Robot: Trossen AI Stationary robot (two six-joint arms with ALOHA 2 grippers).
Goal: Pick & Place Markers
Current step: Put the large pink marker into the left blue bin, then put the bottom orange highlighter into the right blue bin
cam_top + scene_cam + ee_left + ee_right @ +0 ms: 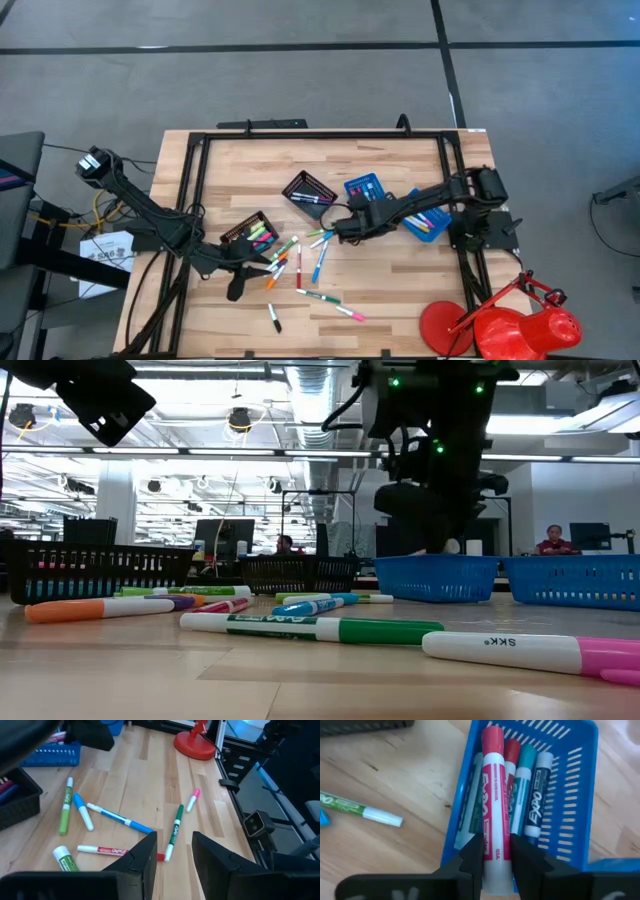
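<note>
Short capped plastic markers (318, 262), mixed colours, lie flat & scattered mid-table; others fill the mesh trays. One red-capped white marker (494, 800) is clamped lengthwise btwn the right gripper (496, 851) fingers, over blue tray.

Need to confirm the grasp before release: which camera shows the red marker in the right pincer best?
The right wrist view: the red marker fills the frame, clamped in the right pincer above the blue tray. The high view shows only the arm there; the low and left wrist views don't show it.
</note>
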